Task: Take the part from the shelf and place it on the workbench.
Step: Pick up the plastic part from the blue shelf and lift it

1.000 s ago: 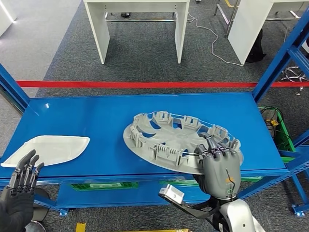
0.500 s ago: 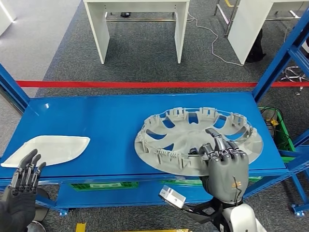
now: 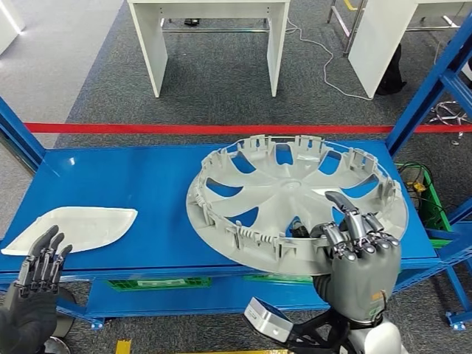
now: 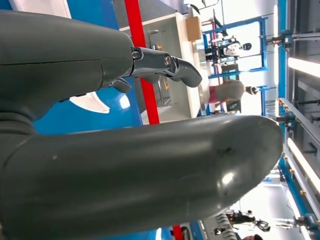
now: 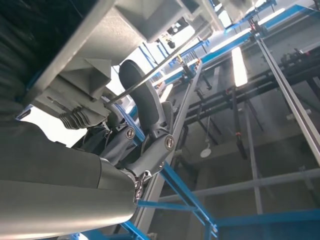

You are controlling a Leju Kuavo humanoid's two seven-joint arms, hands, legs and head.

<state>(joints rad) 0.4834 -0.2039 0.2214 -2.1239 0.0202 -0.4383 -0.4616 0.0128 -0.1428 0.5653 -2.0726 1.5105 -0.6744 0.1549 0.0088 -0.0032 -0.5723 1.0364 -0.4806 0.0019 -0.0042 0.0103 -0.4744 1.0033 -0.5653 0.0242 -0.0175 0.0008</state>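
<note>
At the lower left of the head view the left hand (image 3: 33, 287) hangs below the front lip of the blue shelf (image 3: 127, 184), fingers straight and slightly apart, holding nothing. Just above it, at the left of the shelf, lies a thin white panel (image 3: 72, 227), smooth, flat and curved along one edge.

Right of centre sits the task's part, a grey wheel cover (image 3: 289, 199): a wide, shallow moulded plastic disc with broad spokes, open windows showing blue through them, and ribbed clips standing around its rim. It is tilted, its near edge raised off the shelf. It looks light but large and somewhat springy, so a one-sided hold probably lets it sag or swing; the clips look brittle. The plain rim between clips seems the soundest place to grip.

At the lower right the right hand (image 3: 356, 262) holds that near rim, fingers curled over its top edge.
</note>
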